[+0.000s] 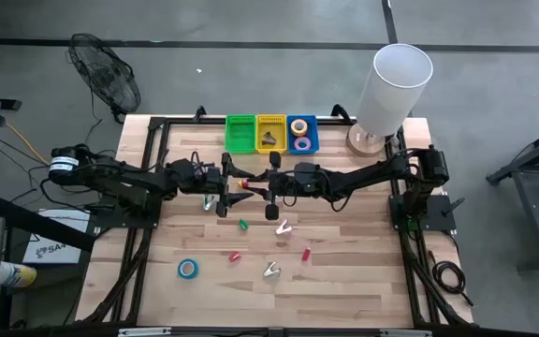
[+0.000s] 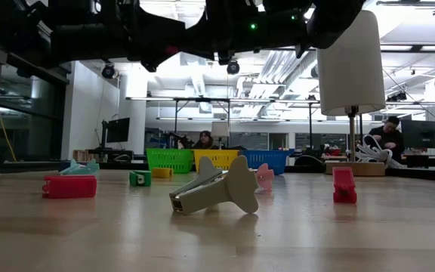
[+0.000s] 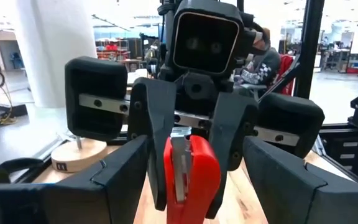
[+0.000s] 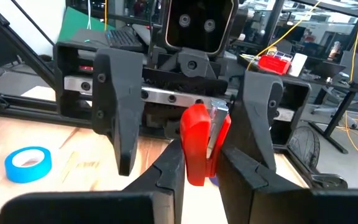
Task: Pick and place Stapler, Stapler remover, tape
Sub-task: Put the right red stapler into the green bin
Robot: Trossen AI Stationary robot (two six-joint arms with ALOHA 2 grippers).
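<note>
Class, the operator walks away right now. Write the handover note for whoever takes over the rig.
Right hand: shut on the red stapler, held above the table's middle.
Left hand: open, fingers either side of that stapler, not gripping.
Done: two tape rolls in the blue bin.
Left: blue tape roll, staple remover and small red staplers lie on the table.

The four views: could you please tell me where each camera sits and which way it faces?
High view: overhead, looking straight down; both arms, left gripper facing right gripper.
Low view: table-top height, looking across the wooden table; arms overhead.
Left wrist view: faces the right gripper holding the red plastic stapler; own open fingers below.
Right wrist view: faces the left gripper; own fingers clamp the stapler.
Both wrist views share the stapler.
</note>
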